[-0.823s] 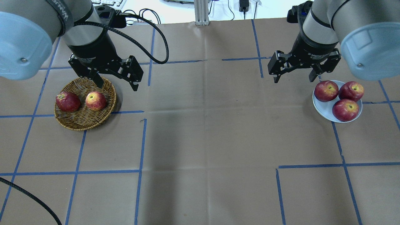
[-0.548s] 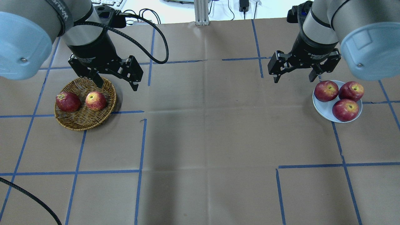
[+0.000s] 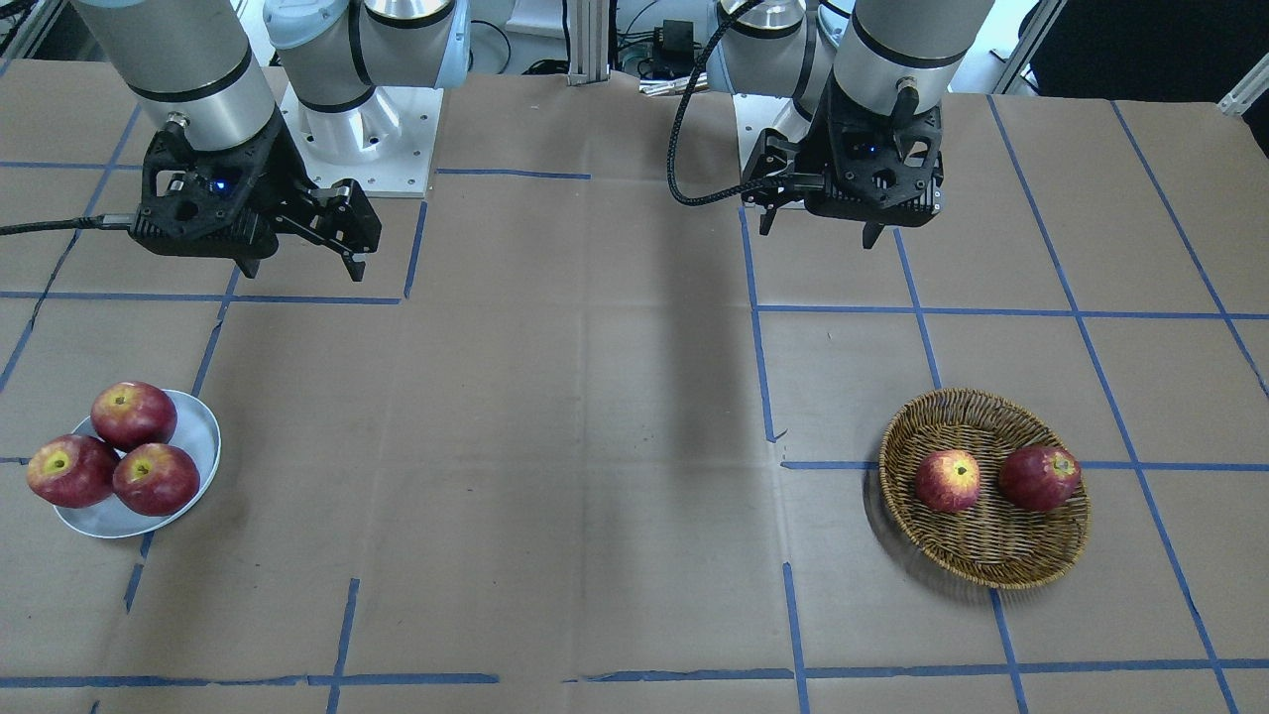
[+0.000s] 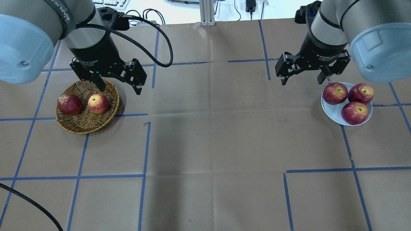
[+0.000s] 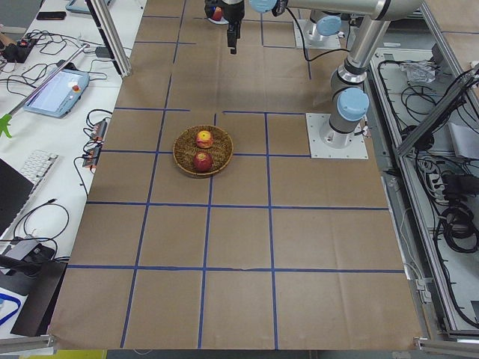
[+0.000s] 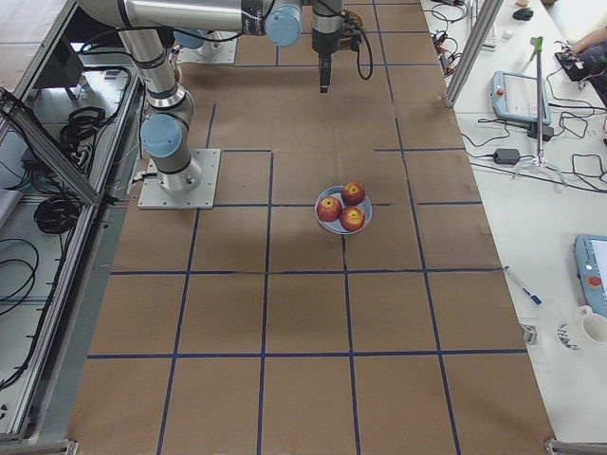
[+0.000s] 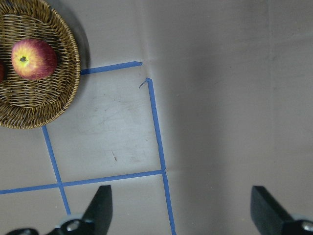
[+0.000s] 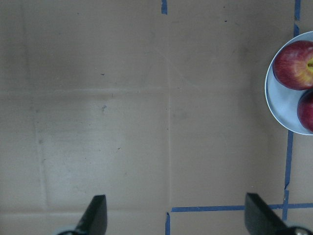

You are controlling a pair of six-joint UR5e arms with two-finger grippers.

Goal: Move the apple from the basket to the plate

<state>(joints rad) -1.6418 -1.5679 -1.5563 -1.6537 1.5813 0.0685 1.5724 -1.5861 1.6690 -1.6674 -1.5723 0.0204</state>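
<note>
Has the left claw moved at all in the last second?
Yes, slightly. In the overhead view the left claw has crept down the image, and its inner fingertip now reaches a little further past the basket rim toward the apple.

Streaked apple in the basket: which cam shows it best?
Left wrist: the apple is largest there, stem up, nothing in front, lying in the basket. Overhead and front-facing show it whole but small. Exterior left: tiny. Right wrist and exterior right: not in view.
</note>
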